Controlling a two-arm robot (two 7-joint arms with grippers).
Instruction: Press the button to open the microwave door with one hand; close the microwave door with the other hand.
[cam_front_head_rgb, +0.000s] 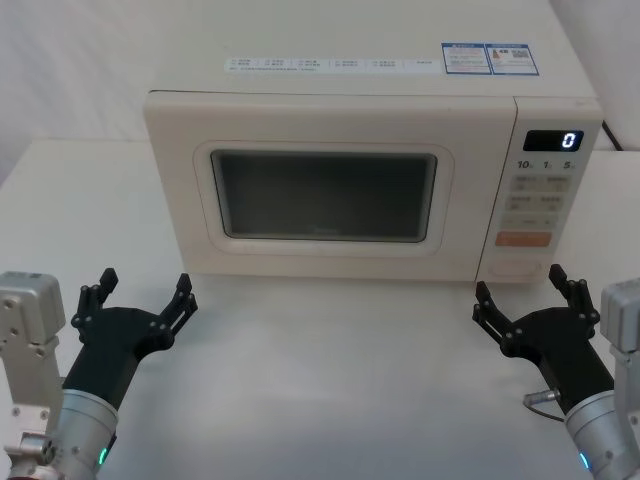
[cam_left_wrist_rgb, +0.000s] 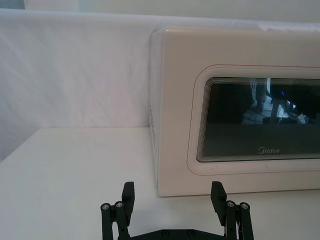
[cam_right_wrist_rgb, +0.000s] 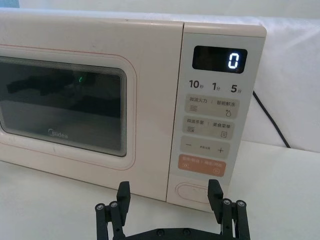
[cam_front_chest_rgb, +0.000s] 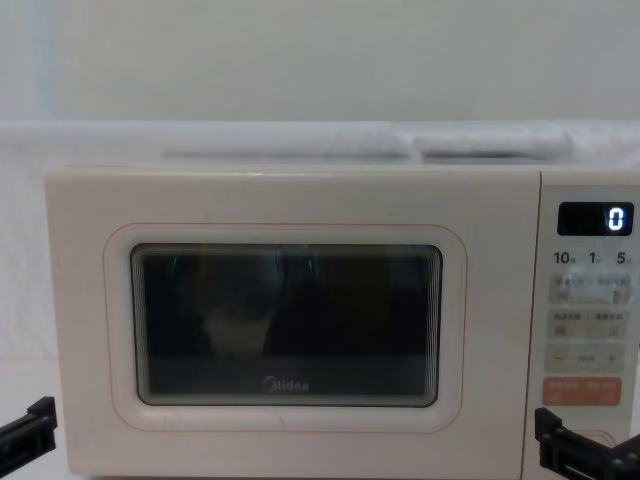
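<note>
The cream-white countertop microwave stands squarely at the middle of the white desk, its large cream door with the dark rounded window flush against the body and fully closed. The black display on the right-hand panel reads "0", and below the pale keys and the orange bar sits the oval door-release button, so far unpressed. Nothing of the task looks done: the door has yet to be opened and then closed. The black ridged right claw hovers low over the desk just in front of the control panel, its fingers spread apart and holding nothing; in its wrist view it lines up with the release button, so it seems best placed to press. The left claw waits near the microwave's front left corner, fingers likewise apart and empty, ready to push the door shut once it swings out.
</note>
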